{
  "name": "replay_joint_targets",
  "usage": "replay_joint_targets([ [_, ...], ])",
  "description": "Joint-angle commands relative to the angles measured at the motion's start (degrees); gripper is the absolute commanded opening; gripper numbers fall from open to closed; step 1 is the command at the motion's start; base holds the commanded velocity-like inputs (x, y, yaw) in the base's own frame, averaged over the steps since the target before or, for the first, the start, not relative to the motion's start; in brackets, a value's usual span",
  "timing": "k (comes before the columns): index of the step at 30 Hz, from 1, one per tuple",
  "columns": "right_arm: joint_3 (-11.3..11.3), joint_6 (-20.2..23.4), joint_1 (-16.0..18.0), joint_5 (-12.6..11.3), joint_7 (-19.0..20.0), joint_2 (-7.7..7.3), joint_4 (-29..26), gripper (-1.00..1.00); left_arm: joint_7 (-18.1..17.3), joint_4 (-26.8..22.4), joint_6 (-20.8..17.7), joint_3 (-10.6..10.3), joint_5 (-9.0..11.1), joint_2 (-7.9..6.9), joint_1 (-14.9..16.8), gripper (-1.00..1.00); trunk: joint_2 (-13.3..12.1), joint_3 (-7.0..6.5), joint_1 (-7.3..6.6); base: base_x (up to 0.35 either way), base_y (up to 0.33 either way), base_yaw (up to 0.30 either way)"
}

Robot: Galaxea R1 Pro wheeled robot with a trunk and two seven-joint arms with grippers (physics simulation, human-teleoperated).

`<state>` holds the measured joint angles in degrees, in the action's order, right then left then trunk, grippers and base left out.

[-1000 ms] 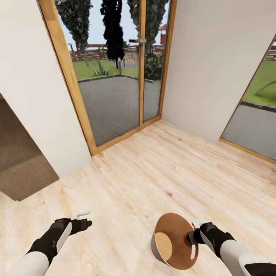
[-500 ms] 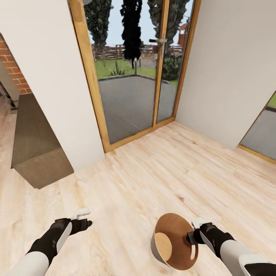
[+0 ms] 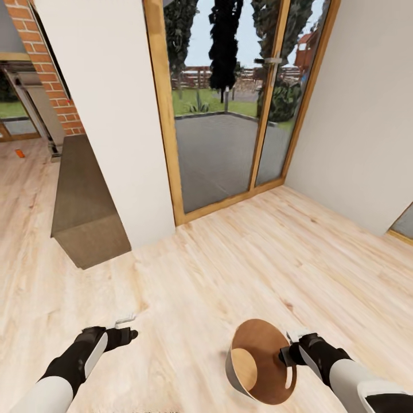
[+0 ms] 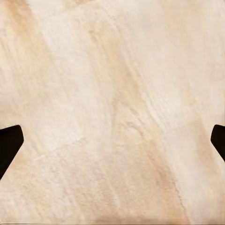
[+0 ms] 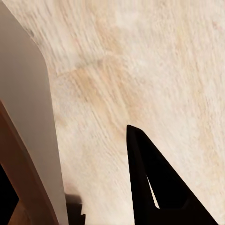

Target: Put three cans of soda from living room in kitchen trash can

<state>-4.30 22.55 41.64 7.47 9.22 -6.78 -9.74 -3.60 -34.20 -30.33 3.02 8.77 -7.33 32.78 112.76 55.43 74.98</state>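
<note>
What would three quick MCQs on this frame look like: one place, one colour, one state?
1. Where is the bin?
A. on the bench
B. held off the floor at the right gripper
C. by the glass door

2. What colour is the bin's inside?
A. wood brown
B. blue
C. black

3. What state is the left gripper in?
A. shut on a can
B. shut on the bin
C. open, holding nothing

Answers:
1 B: in the head view the right gripper grips the bin's rim, with the bin tilted above the floor.
2 A: the head view looks into a brown, wood-toned interior with a light grey outer wall.
3 C: the left wrist view shows the fingertips far apart with only floor between them.
</note>
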Motion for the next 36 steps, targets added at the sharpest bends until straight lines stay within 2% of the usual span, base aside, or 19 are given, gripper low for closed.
replay_joint_targets([
  [1, 0.3, 0.0, 0.0, -0.8, 0.3, 0.01, 0.0, -1.0, 0.0, 0.0, 0.0, 0.0, 0.0, -0.01, 0.0, 1.0, 0.0, 0.0, 0.0, 0.0, 0.0, 0.246],
  [36, 0.4, 0.0, 0.0, -0.7, 0.2, 0.49, 0.2, -1.0, 0.1, 0.0, 0.1, 0.0, -0.1, 0.03, -0.1, 1.0, 0.0, 0.0, 0.0, 0.0, 0.0, 0.246],
])
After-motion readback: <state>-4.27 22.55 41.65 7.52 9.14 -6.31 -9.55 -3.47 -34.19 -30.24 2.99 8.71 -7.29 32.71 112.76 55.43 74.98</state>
